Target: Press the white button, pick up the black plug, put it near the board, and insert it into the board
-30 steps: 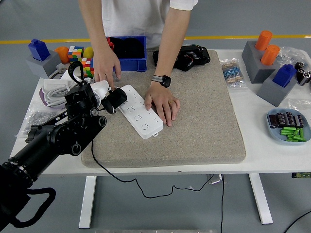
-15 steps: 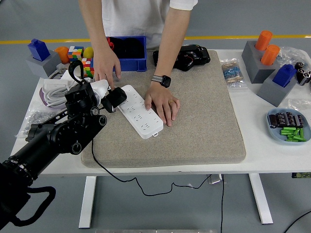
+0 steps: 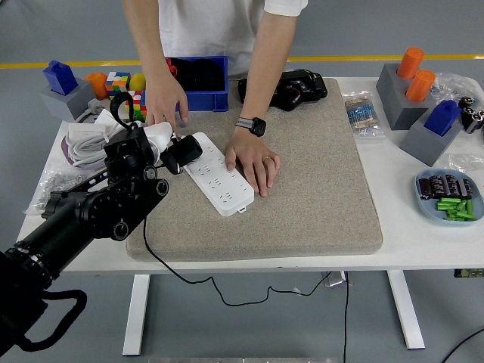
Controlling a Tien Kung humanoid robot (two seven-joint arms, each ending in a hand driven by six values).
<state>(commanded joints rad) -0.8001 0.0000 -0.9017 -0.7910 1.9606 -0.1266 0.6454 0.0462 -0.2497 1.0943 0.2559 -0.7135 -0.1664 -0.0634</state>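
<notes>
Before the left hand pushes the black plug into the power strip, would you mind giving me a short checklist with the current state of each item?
1. Black plug held by the left hand: ok.
2. Plug over the far-left end of the white power strip: ok.
3. Prongs lined up with a socket: cannot tell, the plug hides them.
4. Strip steadied: ok, one of the person's hands lies against its right edge, the other hand rests behind its far end.
5. Plug's cable free: ok, it hangs loosely off the mat's front edge.
</notes>
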